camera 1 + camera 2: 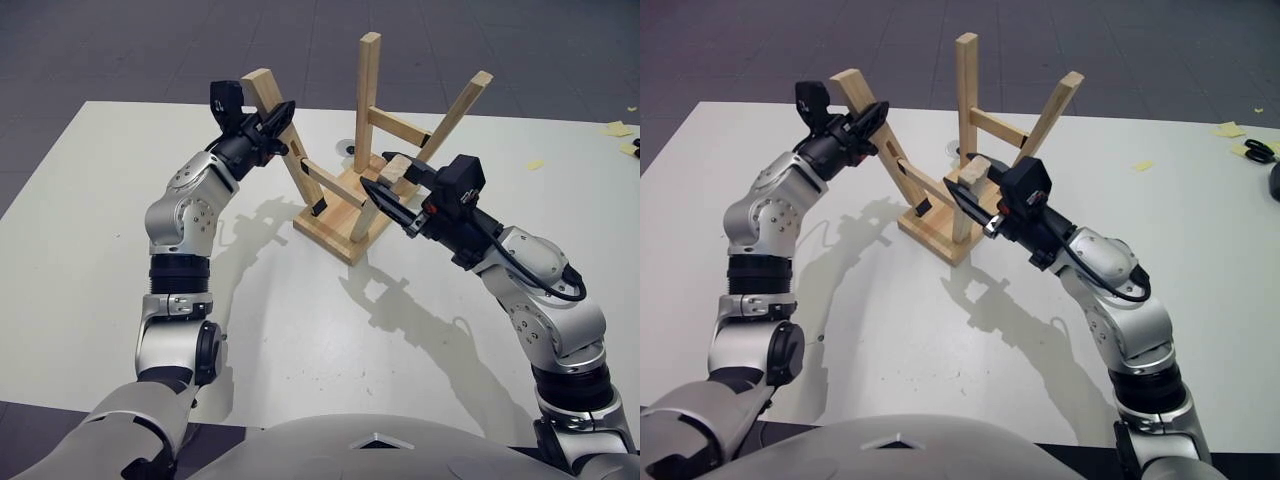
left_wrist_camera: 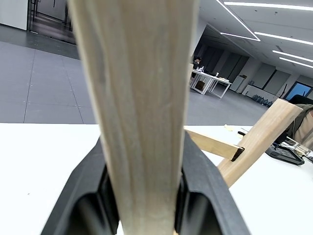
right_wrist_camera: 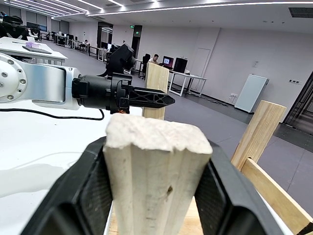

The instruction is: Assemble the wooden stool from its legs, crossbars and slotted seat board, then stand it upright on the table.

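The stool (image 1: 345,190) sits inverted on the table (image 1: 110,260) at my 12 o'clock, seat (image 1: 335,232) down. My left gripper (image 1: 274,120) pinches its 10 o'clock leg (image 1: 262,85), and my right gripper (image 1: 390,195) pinches its 6 o'clock leg (image 1: 400,165). If I flip it unevenly, I reckon a joint could pull loose or a leg slip free.

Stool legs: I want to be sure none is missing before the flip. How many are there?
4. The left leg is in the left gripper, the near leg is in the right gripper, the middle leg stands upright behind, and the right leg leans far right. None seems hidden.
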You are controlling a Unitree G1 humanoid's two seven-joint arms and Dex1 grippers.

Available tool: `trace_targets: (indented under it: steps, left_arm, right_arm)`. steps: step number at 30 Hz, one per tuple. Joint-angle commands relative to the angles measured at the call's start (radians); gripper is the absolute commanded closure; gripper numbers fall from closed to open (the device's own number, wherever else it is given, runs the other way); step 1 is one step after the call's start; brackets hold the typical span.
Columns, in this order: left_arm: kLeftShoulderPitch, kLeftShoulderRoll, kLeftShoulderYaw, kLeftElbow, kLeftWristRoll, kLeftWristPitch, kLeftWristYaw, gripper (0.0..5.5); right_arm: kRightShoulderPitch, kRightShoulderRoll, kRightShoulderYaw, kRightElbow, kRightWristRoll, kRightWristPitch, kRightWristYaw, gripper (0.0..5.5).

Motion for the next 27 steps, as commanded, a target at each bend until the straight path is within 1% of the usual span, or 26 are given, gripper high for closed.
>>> trace_targets:
  steps: [1,8,15,19,22,27]
  left_arm:
    - [0.013,0.031,-0.049,-0.017,0.056,0.016,-0.033,4.46]
    - [0.067,0.068,-0.053,-0.128,0.076,0.067,-0.010,4.46]
    - [0.094,0.034,-0.073,-0.170,0.078,0.087,0.030,4.45]
    - [0.104,0.052,-0.066,-0.179,0.078,0.091,0.031,4.45]
    - [0.128,0.064,-0.073,-0.198,0.079,0.100,0.022,4.45]
    - [0.146,0.063,-0.075,-0.218,0.073,0.116,0.022,4.45]
  right_arm:
    - [0.025,-0.017,0.025,0.039,-0.060,0.047,0.000,3.38]
    - [0.024,-0.018,0.026,0.043,-0.072,0.039,-0.007,3.38]
    - [0.025,-0.014,0.031,0.042,-0.074,0.035,-0.008,3.38]
    - [0.030,-0.008,0.025,0.044,-0.069,0.027,-0.010,3.38]
    - [0.050,0.031,0.009,0.047,-0.049,-0.016,-0.021,3.38]
    - [0.123,0.058,0.012,0.072,-0.079,-0.120,-0.002,3.39]
